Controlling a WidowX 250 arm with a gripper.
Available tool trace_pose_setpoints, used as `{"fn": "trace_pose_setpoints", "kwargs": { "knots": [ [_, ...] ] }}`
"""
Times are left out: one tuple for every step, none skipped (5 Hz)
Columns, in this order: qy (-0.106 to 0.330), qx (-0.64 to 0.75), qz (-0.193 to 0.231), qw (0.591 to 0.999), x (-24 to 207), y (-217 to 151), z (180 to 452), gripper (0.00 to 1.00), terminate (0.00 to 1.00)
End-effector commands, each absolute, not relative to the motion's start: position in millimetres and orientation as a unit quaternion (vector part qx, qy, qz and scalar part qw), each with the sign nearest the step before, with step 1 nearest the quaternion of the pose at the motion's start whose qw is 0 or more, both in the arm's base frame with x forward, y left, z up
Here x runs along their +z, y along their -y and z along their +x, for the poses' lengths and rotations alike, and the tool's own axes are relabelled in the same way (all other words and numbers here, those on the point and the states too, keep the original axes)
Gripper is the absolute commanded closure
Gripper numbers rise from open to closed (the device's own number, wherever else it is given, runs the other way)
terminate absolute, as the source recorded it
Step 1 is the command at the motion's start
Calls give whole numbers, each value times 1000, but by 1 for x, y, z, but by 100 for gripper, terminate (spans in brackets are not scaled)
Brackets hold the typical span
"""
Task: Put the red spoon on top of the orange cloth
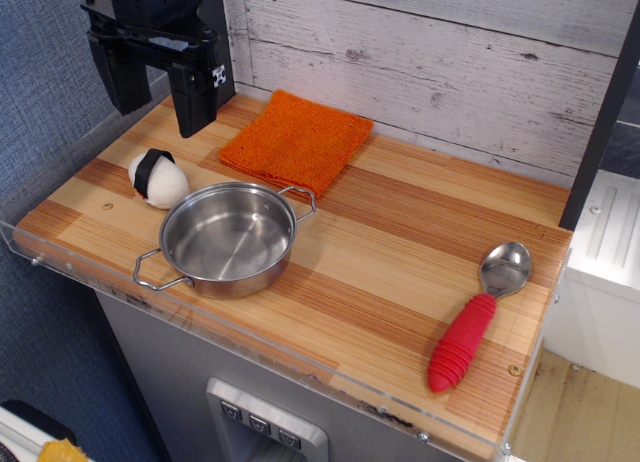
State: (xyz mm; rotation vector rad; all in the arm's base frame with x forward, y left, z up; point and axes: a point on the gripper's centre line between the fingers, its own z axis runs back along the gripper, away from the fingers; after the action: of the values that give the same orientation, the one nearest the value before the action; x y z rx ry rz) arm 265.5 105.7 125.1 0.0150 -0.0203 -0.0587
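The red spoon [477,317] lies flat at the front right of the wooden table, its ribbed red handle toward the front edge and its silver bowl pointing back. The orange cloth [296,140] lies flat at the back, left of centre. My black gripper [157,100] hangs above the back left corner of the table, to the left of the cloth and far from the spoon. Its two fingers stand apart with nothing between them.
A steel pan [228,238] with two handles stands in front of the cloth. A white rice ball with a black band [157,177] lies left of the pan. A clear plastic lip [300,367] runs along the table's front edge. A plank wall stands behind.
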Motion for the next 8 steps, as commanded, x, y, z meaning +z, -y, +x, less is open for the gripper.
{"fn": "trace_pose_setpoints", "kwargs": {
  "knots": [
    [10, -29, 7, 999, 125, -106, 265, 0, 0],
    [9, -73, -15, 997, 108, -56, 281, 0, 0],
    [24, -119, -26, 992, 93, -4, 294, 0, 0],
    [35, -137, -13, 990, 85, 46, 296, 0, 0],
    [62, -114, -3, 992, 67, 93, 296, 0, 0],
    [55, -121, 4, 991, 49, 120, 291, 0, 0],
    [60, -89, -7, 994, 33, 133, 286, 0, 0],
    [57, -106, -17, 993, 24, 134, 285, 0, 0]
  ]
}}
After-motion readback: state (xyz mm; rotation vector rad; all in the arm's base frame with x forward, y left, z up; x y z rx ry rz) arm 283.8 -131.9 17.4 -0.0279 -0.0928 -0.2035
